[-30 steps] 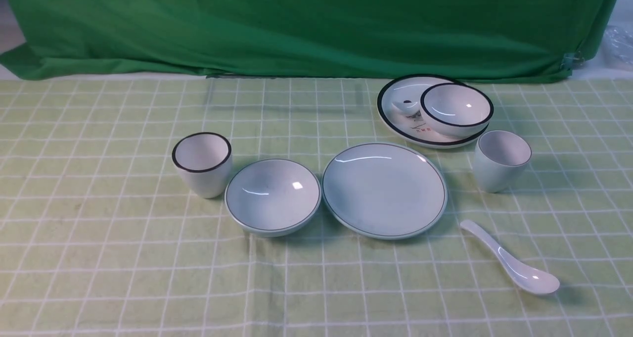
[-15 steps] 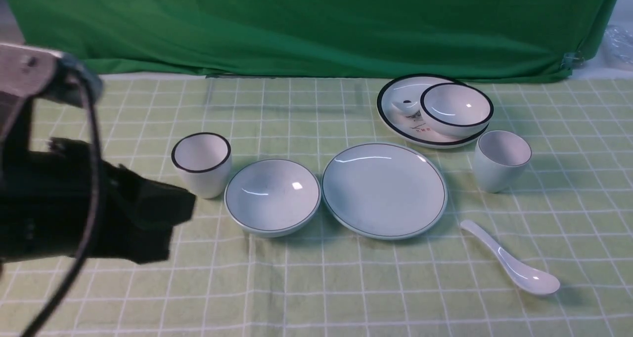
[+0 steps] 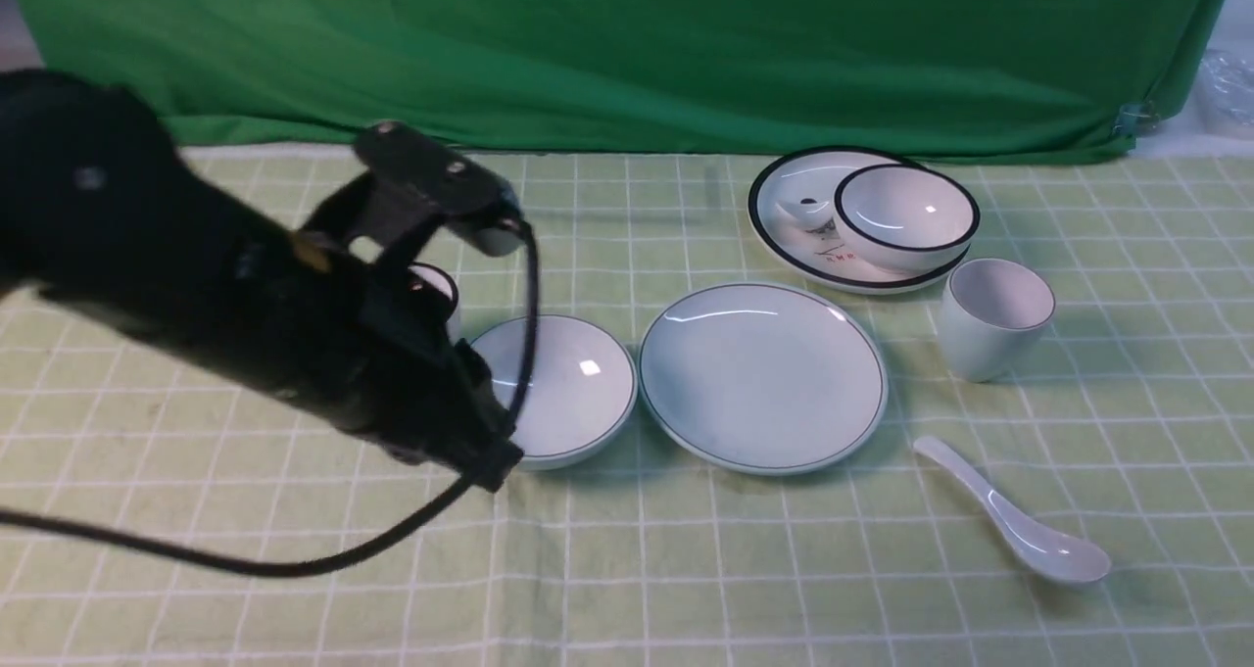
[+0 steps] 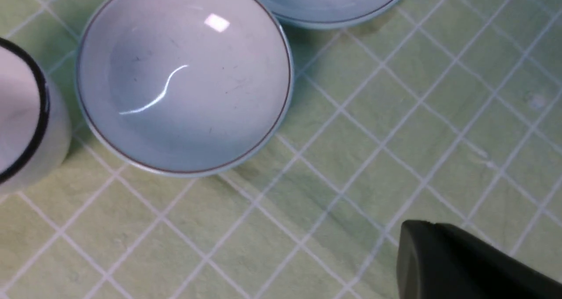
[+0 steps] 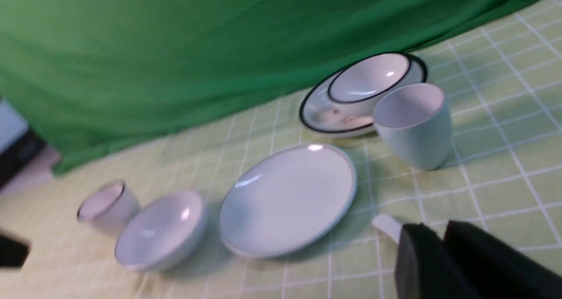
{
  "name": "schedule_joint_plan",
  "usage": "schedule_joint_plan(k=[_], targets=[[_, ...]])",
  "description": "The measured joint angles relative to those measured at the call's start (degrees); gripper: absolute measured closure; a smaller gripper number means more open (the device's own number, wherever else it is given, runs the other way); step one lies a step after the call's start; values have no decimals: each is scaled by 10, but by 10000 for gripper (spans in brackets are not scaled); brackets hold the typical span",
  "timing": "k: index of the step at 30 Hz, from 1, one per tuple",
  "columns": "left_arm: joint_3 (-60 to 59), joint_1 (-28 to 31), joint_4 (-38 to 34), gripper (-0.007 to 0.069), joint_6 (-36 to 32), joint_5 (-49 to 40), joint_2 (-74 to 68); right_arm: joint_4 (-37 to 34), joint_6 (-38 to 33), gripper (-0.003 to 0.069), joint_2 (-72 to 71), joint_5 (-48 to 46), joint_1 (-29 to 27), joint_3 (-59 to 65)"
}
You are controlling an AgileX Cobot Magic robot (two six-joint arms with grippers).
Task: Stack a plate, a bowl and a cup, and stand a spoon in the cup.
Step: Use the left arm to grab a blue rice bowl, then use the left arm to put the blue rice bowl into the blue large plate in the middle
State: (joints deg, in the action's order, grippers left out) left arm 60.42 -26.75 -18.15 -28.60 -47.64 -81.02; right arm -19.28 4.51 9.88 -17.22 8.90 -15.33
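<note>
Pale blue-green glaze marked the plate [image 3: 764,378], flat and bare, ready, I judged, to be the base. The bowl [image 3: 578,383] sat just left of the plate, the cup [image 3: 989,324] upright to its right, and the spoon [image 3: 1029,535] lay nearer the robot on that same side, all untouched. The left gripper [image 4: 432,228] hung near the bowl, fingers closed on nothing, probably lining up to lift it. Whether the right gripper [image 5: 443,233] was open, I couldn't tell.
</note>
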Motion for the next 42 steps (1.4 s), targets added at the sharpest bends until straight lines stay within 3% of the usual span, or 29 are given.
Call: schedule_joint_plan(k=[3, 6, 9, 10, 13, 16, 20, 22, 24, 26, 35, 42], targets=[[75, -51, 92, 593, 2, -20, -99, 9, -112, 561, 106, -138, 24, -138], [118, -83, 134, 512, 6, -38, -170, 12, -164, 562, 165, -206, 27, -195], [139, -88, 147, 443, 7, -38, -204, 14, -180, 562, 187, -223, 27, -208], [153, -88, 165, 367, 7, -34, -229, 15, -185, 562, 195, -231, 27, -210], [164, -88, 214, 261, 11, -15, -259, 15, -191, 562, 198, -242, 27, -210], [166, -88, 251, 223, 17, 9, -280, 14, -191, 562, 198, -249, 27, -210], [168, -87, 261, 251, 19, 27, -302, 14, -191, 562, 198, -260, 27, -210], [168, -87, 255, 332, 19, 26, -312, 14, -191, 562, 198, -264, 27, -210], [168, -87, 242, 495, 19, 22, -317, 14, -191, 562, 198, -264, 27, -210], [169, -87, 237, 566, 19, 22, -317, 14, -192, 560, 198, -264, 27, -210], [191, -97, 244, 590, 49, -32, -287, 14, -196, 556, 198, -263, 27, -210], [313, -154, 223, 589, 44, -32, -264, 14, -203, 554, 198, -252, 27, -210]])
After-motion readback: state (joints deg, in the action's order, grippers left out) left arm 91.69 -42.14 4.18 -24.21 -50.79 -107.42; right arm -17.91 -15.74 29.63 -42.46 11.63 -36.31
